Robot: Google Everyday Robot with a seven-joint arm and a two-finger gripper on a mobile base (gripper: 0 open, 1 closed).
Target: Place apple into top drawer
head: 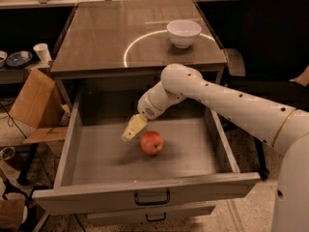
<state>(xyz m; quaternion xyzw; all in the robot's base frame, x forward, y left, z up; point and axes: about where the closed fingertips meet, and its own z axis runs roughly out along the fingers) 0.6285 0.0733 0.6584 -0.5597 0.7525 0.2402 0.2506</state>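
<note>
The red-orange apple (pixel 152 142) rests on the floor of the open top drawer (pixel 145 193), near its middle. My gripper (pixel 133 128) hangs inside the drawer just up and left of the apple, with a small gap between them. Its pale fingers (pixel 134 126) hold nothing and stand open. The white arm reaches in from the right, over the drawer's right side.
A white bowl (pixel 183 33) stands on the cabinet top (pixel 111 37) at the back right. The lower drawer (pixel 154 215) sits shut below. A cardboard box (pixel 36 103) leans at the left. A dark chair (pixel 275 33) stands at the right. A white cup (pixel 42 52) stands on a side shelf.
</note>
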